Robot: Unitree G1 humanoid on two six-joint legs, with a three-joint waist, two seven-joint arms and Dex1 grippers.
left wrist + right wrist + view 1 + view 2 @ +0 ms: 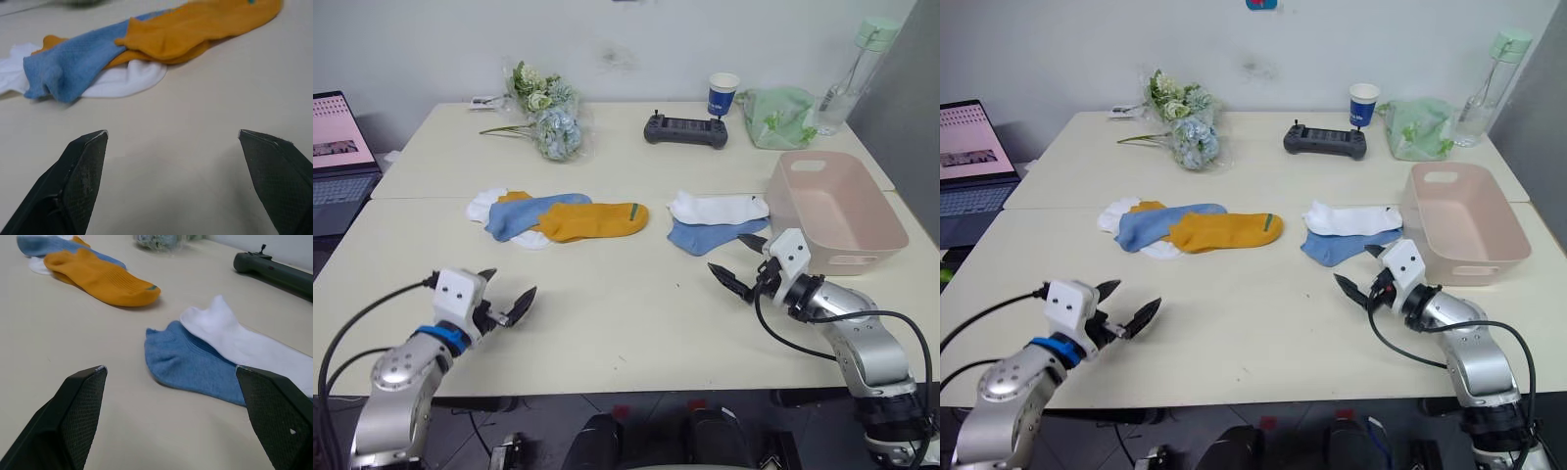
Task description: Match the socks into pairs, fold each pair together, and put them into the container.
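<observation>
Hovering low over the cream counter (607,323), both grippers are sitting empty with fingers spread wide. Right gripper (741,262) is pointing at the light blue knit ankle sock (710,236) just ahead, with a white ankle sock (720,208) overlapping its far edge; both are lying long axis across the counter, side-on to the fingers. Left gripper (506,296) is facing the other heap, well ahead: mustard-orange ankle sock (595,218), second light blue sock (519,216), second white sock (124,83) underneath. Pale pink rectangular plastic basket (886,220) is sitting empty just right of the right gripper. Using left arm for the first pick.
</observation>
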